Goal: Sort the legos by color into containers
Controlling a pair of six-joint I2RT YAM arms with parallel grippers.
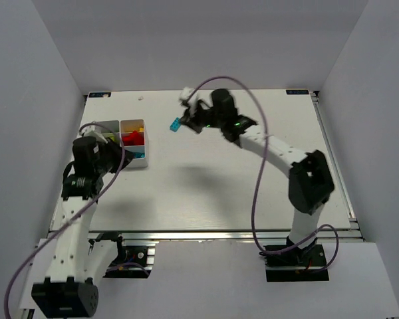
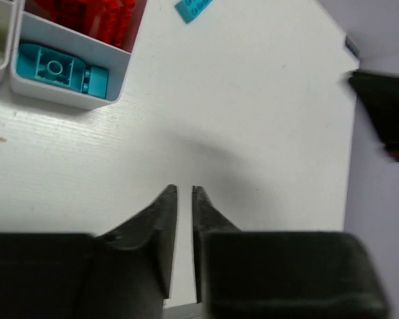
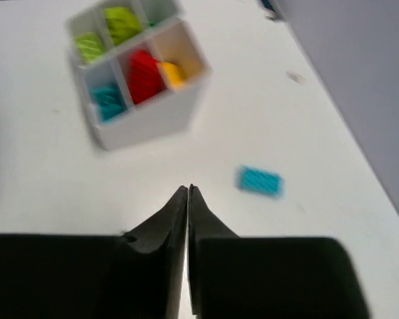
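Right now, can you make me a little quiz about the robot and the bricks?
1. True or false: the right gripper is holding a brick.
2. What colour is the loose brick on the table? A red, B cyan, C yellow.
3. Which arm is nearer the loose brick?
Key: 1 false, it is shut on nothing. 2 B. 3 the right arm.
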